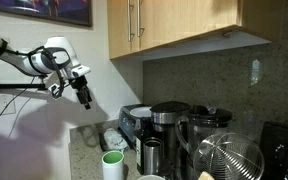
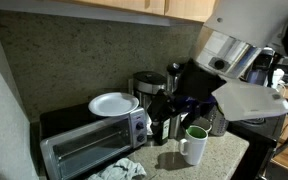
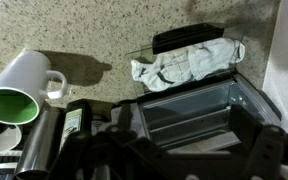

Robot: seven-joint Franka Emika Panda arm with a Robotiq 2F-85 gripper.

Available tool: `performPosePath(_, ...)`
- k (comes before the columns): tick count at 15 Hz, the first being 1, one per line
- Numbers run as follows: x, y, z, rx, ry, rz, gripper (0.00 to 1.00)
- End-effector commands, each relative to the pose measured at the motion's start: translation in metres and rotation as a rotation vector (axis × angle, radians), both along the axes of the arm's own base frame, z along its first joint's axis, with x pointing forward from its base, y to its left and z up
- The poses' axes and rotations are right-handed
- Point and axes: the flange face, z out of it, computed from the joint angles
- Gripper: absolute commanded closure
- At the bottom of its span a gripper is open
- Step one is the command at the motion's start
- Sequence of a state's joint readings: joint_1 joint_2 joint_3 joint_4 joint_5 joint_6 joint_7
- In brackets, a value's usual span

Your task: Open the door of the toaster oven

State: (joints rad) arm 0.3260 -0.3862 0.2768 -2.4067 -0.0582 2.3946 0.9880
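The toaster oven (image 2: 84, 128) stands at the counter's end with a white plate (image 2: 114, 104) on its top; it also shows in an exterior view (image 1: 134, 120). In the wrist view its door (image 3: 154, 48) lies folded down flat, with the black handle (image 3: 189, 38) at the far edge and a crumpled cloth (image 3: 184, 62) on the glass. The oven's inside (image 3: 184, 112) is bare. My gripper (image 3: 184, 132) hangs in the air above the oven's mouth, open and empty, touching nothing; it shows in both exterior views (image 1: 82, 92) (image 2: 179, 98).
A white mug with a green inside (image 3: 19, 95) (image 1: 112, 165) (image 2: 194, 145) stands on the speckled counter beside the oven. A black-and-steel coffee maker (image 1: 169, 125) and a glass jug (image 1: 212, 130) stand further along. Wooden cabinets (image 1: 174, 25) hang overhead.
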Motion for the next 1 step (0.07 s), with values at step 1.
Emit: performPosePath(1,0.0002,0.0,0.0006,0.0,0.001,0.0,0.0)
